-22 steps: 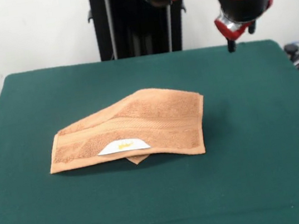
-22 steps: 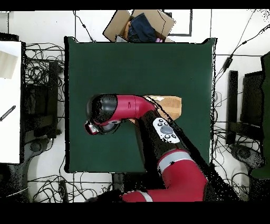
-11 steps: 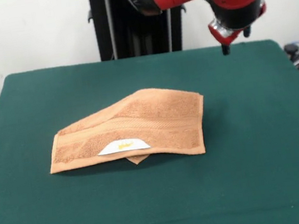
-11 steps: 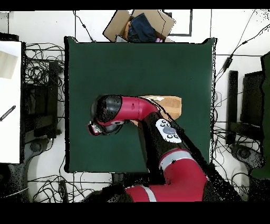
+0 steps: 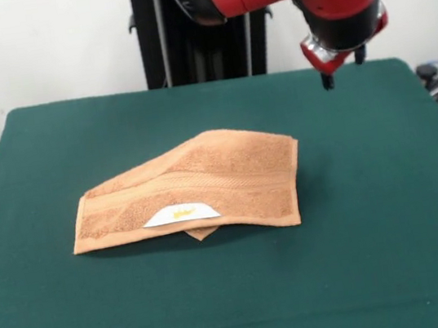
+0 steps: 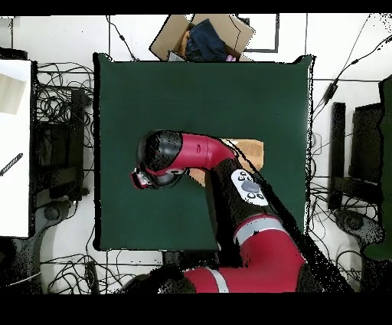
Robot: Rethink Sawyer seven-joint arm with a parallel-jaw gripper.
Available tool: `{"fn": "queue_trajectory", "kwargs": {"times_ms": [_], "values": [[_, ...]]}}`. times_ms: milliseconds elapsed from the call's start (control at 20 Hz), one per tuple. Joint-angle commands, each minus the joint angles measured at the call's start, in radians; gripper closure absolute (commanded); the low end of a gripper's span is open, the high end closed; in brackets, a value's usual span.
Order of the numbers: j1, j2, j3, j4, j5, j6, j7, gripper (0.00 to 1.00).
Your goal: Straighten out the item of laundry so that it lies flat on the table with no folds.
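Your claw (image 5: pixel 341 67) hangs in the air above the far right part of the table (image 5: pixel 391 212), well apart from the towel (image 5: pixel 194 191) and touching nothing. Two short dark tips poke down below its red mount, with a gap between them, so it reads as parted and holding nothing. From overhead you see only the bulky red and black wrist with the claw (image 6: pixel 142 180) tucked at its lower left edge, and there you cannot make out the fingers.

Look at the towel next. It lies near the middle of the green table (image 6: pixel 153 100), a little left of centre in the front view. It is not flat: the cloth is doubled over itself, giving a slanted top edge that climbs from the low left corner up to a peak and a squarer right side. A woven band runs across it. On the near edge sits a white label (image 5: pixel 180 213) with a yellow mark, and just below that a small corner of cloth sticks out from underneath.

From overhead the arm (image 6: pixel 230 192) covers most of the towel (image 6: pixel 249 151), so you see only its one end to the right of the arm and a small piece below the red link.
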Motion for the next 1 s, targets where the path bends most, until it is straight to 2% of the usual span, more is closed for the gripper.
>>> {"fn": "queue_trajectory", "kwargs": {"times_ms": [50, 600, 1000], "values": [[-0.022, 0.024, -0.033, -0.041, 0.045, 0.053, 0.194, 0.00], [-0.093, -0.044, -0.028, 0.045, 0.052, 0.009, 0.159, 0.00], [-0.158, -0.041, -0.020, 0.043, 0.028, 0.029, 0.122, 0.00]]}}
